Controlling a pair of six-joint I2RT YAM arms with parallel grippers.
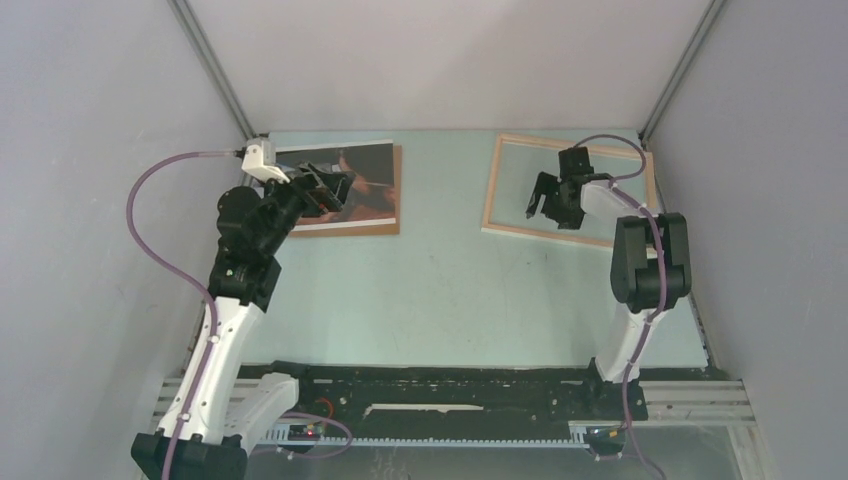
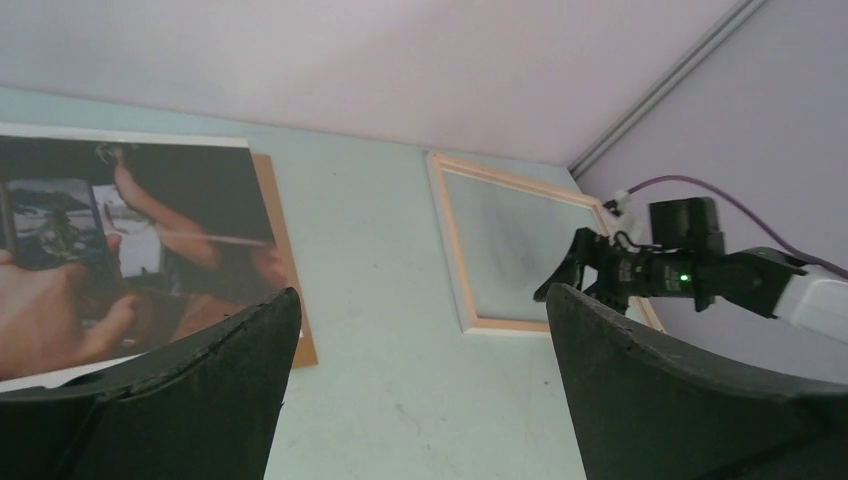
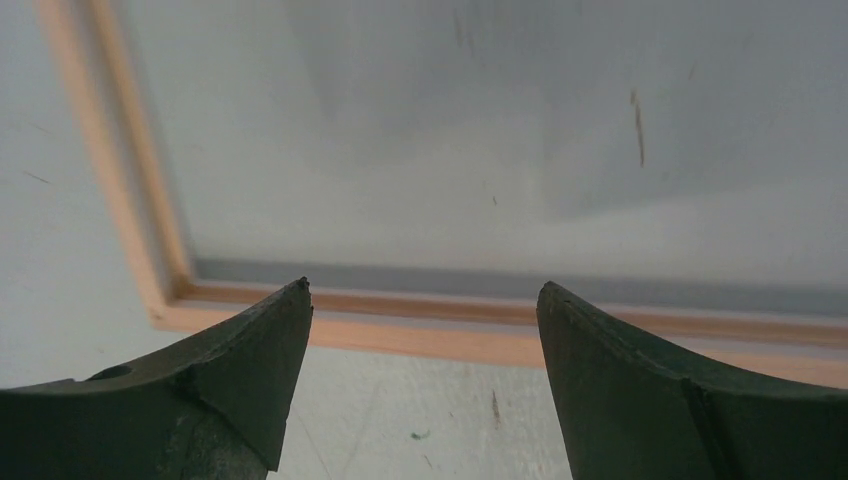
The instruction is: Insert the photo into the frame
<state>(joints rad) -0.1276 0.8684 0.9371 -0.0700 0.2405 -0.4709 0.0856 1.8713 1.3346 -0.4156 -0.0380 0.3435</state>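
The task has barely begun. The photo (image 1: 372, 185) lies face up on a brown board (image 2: 285, 270) at the far left of the counter (image 1: 440, 290). It is well apart from the frame (image 1: 492, 190), which lies flat at the far right with nothing on its pane. The left end effector (image 1: 332, 190) hangs over the photo with its jaws apart, gripping nothing. The right end effector (image 1: 553, 203) hovers above the frame's near rail, also spread and holding nothing. Picking up the photo, carrying it across and seating it in the frame all appear left to do.
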